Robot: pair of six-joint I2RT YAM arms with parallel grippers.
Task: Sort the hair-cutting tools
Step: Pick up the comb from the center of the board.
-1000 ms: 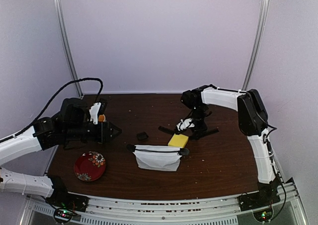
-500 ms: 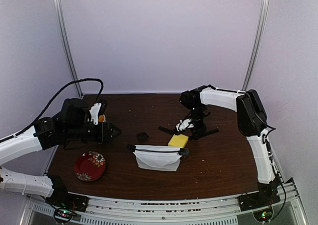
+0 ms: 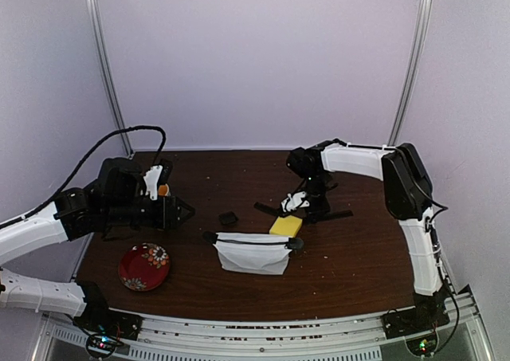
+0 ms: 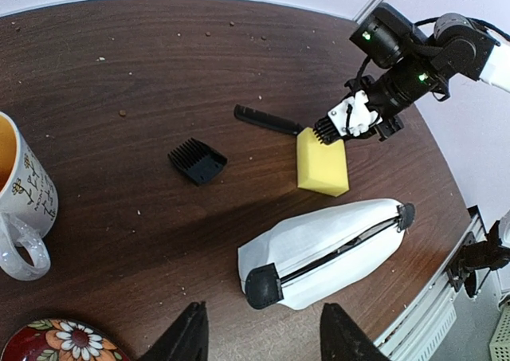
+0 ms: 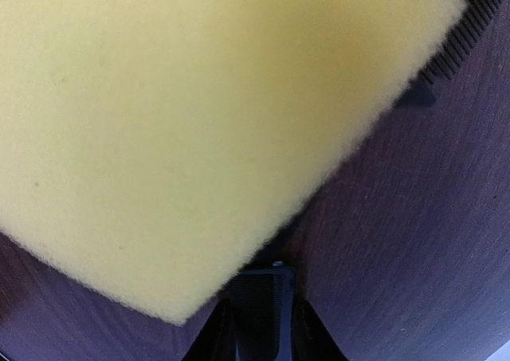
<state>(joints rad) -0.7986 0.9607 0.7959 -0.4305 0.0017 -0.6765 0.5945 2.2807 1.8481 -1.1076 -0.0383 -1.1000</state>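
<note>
Our right gripper (image 3: 308, 211) sits at the far edge of the yellow sponge (image 3: 286, 225), its jaws drawn closer than a second ago around the ribbed end of a black comb (image 5: 256, 301). We cannot tell whether they pinch it yet, so we judge a first pick is only beginning. Against the earlier frame, the slim black tool (image 3: 339, 215) right of that gripper lies flatter, while our left gripper (image 4: 259, 339) stays half spread and empty, well apart.
</note>
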